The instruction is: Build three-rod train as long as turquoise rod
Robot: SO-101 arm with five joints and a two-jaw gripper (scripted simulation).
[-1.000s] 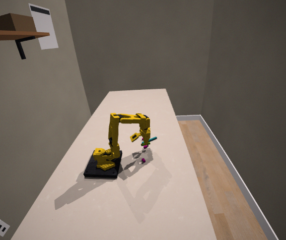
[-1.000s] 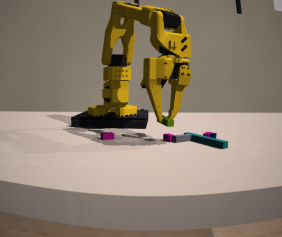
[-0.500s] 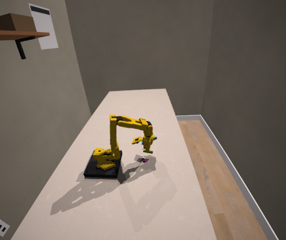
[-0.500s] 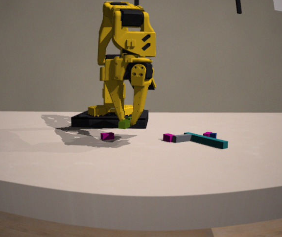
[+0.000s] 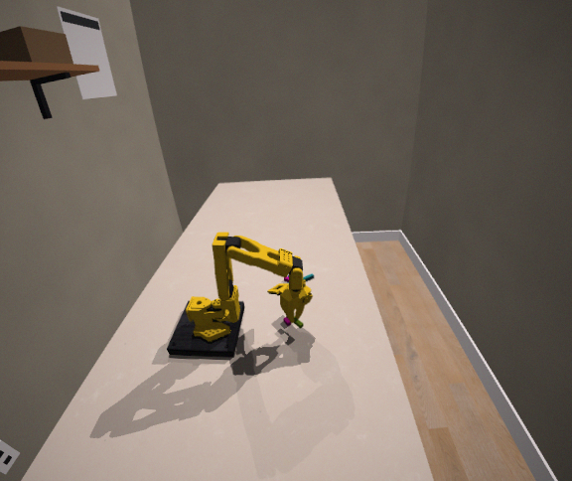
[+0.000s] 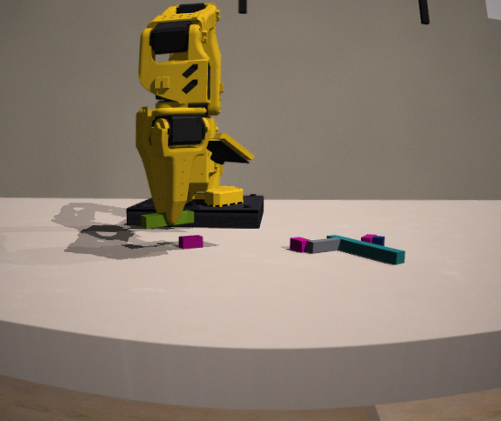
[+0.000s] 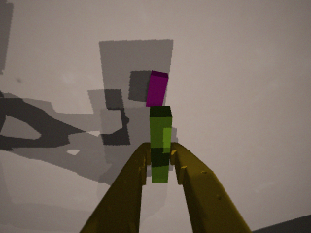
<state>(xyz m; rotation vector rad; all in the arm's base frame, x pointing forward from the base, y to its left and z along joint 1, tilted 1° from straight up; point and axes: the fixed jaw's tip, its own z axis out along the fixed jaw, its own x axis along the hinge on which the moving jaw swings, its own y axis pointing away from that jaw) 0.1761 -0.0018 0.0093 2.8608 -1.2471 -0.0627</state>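
My gripper [image 6: 170, 217] [image 7: 160, 169] [image 5: 293, 321] is shut on a lime rod [image 6: 150, 219] [image 7: 160, 143] [image 5: 298, 322] and holds it level, a little above the table. A lone magenta rod [image 6: 190, 241] [image 7: 156, 88] [image 5: 287, 320] lies flat just beyond the lime rod's far end in the wrist view. To the right in the exterior view lie the turquoise rod [image 6: 370, 250] [image 5: 308, 276], a grey rod [image 6: 322, 244] touching its end, a magenta rod [image 6: 298, 243] at the grey rod's other end, and a magenta rod [image 6: 368, 237] with a blue rod [image 6: 378, 240] behind the turquoise one.
The arm's black base [image 6: 241, 214] [image 5: 195, 341] stands behind the gripper. The table's right edge [image 5: 371, 309] drops to a wooden floor. A shelf [image 5: 24, 68] hangs on the left wall.
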